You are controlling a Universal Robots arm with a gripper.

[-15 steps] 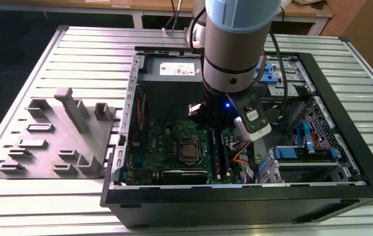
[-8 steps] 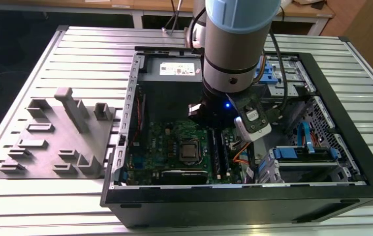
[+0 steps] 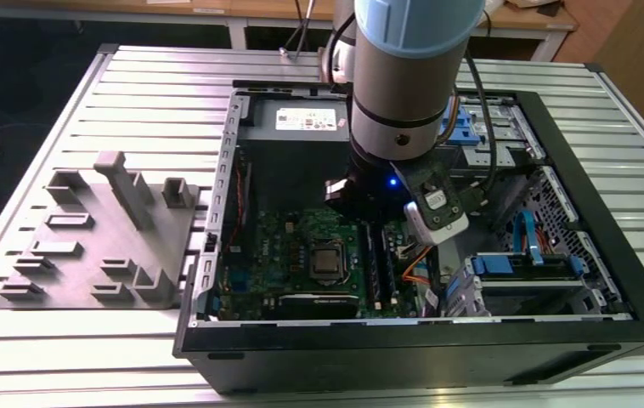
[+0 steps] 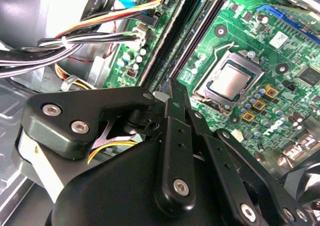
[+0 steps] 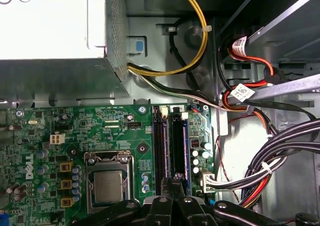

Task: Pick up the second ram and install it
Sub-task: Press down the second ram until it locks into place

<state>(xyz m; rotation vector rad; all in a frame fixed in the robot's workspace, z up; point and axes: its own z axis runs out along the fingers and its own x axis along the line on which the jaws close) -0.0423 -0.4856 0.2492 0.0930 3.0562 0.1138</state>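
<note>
Inside the open computer case (image 3: 594, 212), my gripper (image 3: 368, 228) reaches down to the memory slots of the green motherboard (image 3: 288, 246). In the first wrist view, two long dark strips lie side by side. The strip nearer the cable bundle looks like the second ram (image 5: 178, 143) standing in its slot, also visible as a dark upright strip (image 3: 376, 270) in the exterior view. My gripper (image 5: 175, 180) is shut, with its tips meeting right at that strip's top edge. I cannot tell whether they pinch it or only rest on it. The second wrist view has my gripper (image 4: 172, 88) over the slots.
The processor socket (image 5: 107, 186) lies beside the slots. The power supply (image 5: 55, 36) stands past their far end. Thick cable bundles (image 5: 280, 156) run close by on the other side, with blue drive bays (image 3: 526, 263) beyond. A grey fixture (image 3: 107, 238) sits on the table at the exterior view's left.
</note>
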